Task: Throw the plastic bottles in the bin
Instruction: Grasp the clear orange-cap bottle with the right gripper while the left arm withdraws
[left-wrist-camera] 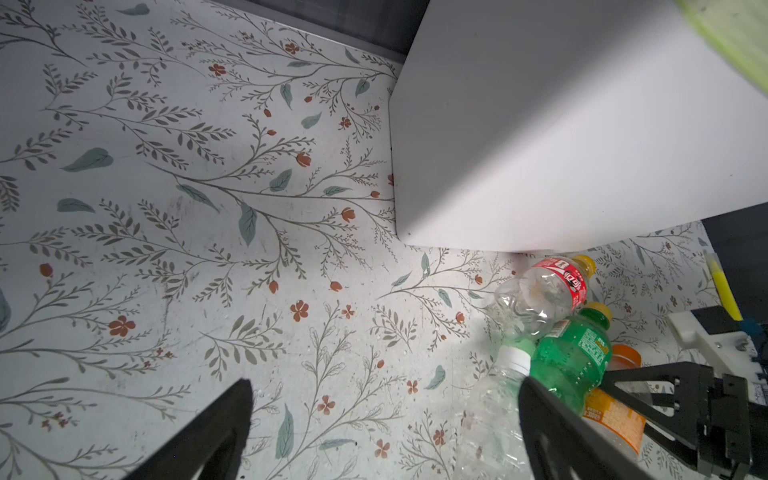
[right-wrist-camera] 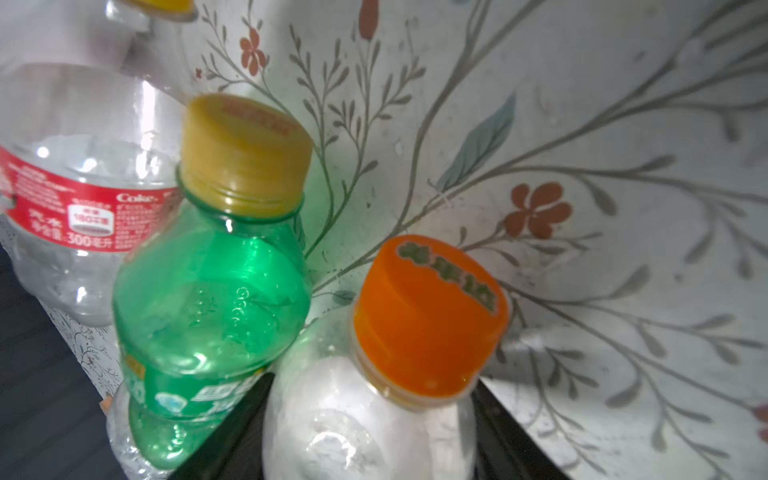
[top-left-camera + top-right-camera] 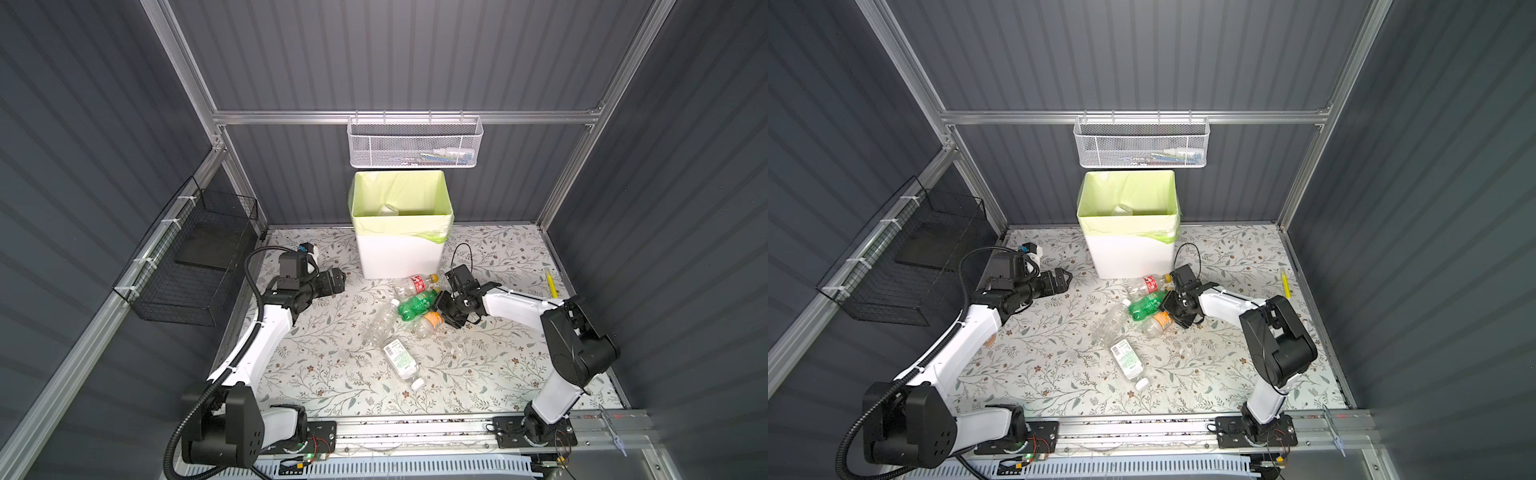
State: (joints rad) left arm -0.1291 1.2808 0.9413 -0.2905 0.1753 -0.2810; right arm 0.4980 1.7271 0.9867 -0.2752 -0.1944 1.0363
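Several plastic bottles lie in front of the bin (image 3: 399, 257), a white bin with a pale green liner. A red-labelled clear bottle (image 3: 415, 284) is nearest it, then a green bottle (image 3: 417, 305). An orange-capped clear bottle (image 2: 428, 316) lies beside the green one. My right gripper (image 2: 368, 415) is shut on its shoulder, one black finger on each side; in a top view it (image 3: 442, 309) lies low at the pile's right. A white-capped clear bottle (image 3: 382, 322) and a green-and-white labelled one (image 3: 400, 358) lie nearer. My left gripper (image 3: 338, 282) hovers open left of the bin, holding nothing.
A white mesh basket (image 3: 415, 143) hangs on the back rail above the bin. A black wire basket (image 3: 191, 257) hangs on the left wall. A yellow pen (image 3: 551, 282) lies near the right wall. One clear bottle (image 3: 388, 210) lies inside the bin.
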